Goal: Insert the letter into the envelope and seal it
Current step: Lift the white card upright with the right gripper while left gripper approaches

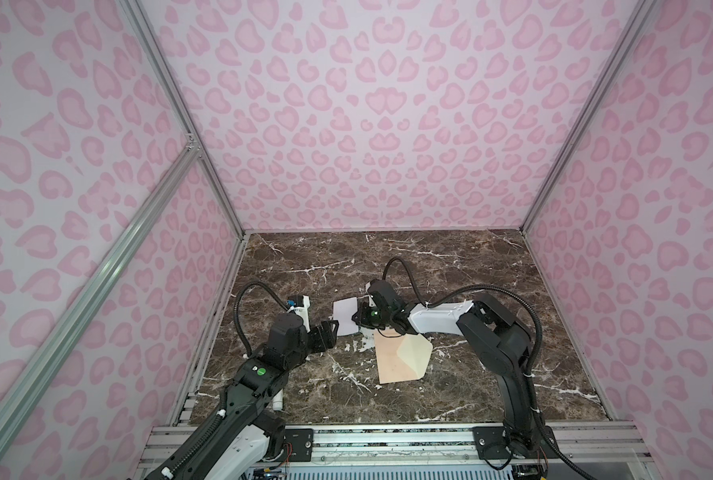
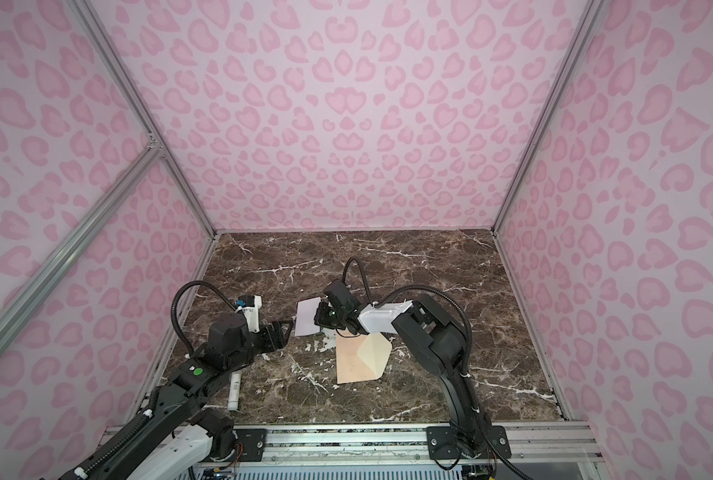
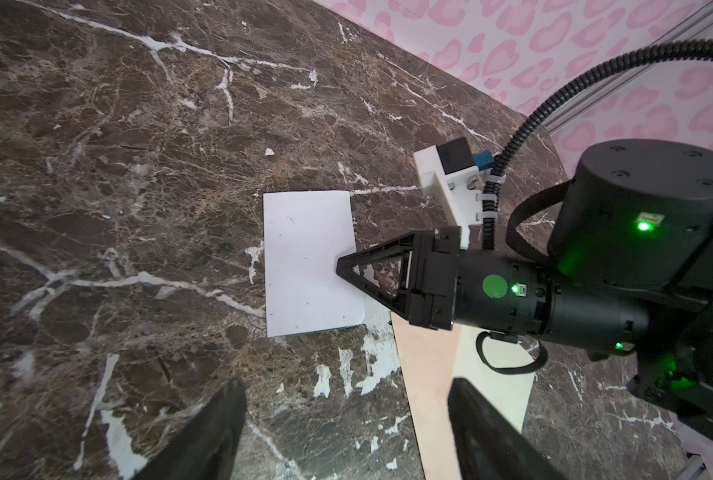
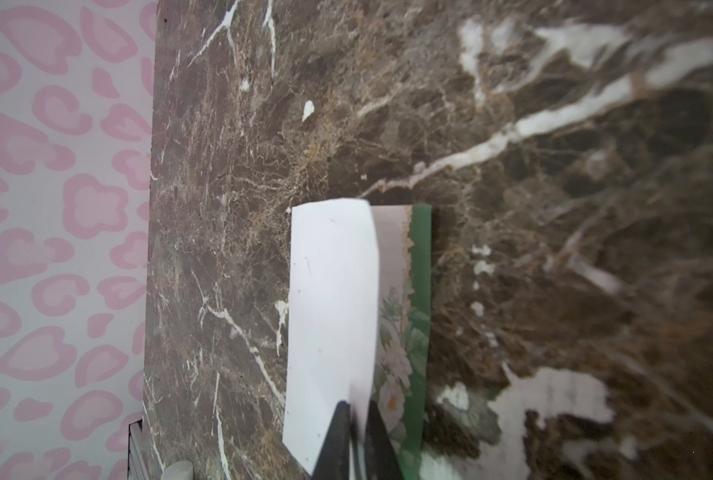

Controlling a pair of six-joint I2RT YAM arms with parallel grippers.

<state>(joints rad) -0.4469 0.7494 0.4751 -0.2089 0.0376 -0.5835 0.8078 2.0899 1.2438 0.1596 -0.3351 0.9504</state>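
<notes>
Right gripper (image 4: 357, 411) clamped shut on edge of letter (image 4: 330, 311), seemingly pinching white top leaf only. Leaf bows up off green-edged floral panel beneath. Judged light, thin, springy card: single leaf will flex and may slip. Better hold is both leaves together, mid-edge. Envelope (image 1: 392, 357) flat on marble table (image 1: 450, 270) just beside letter, one corner under right wrist, flap open, pale side up. Left gripper (image 3: 345, 382) off letter's far side, jaws wide apart, holding nothing.
</notes>
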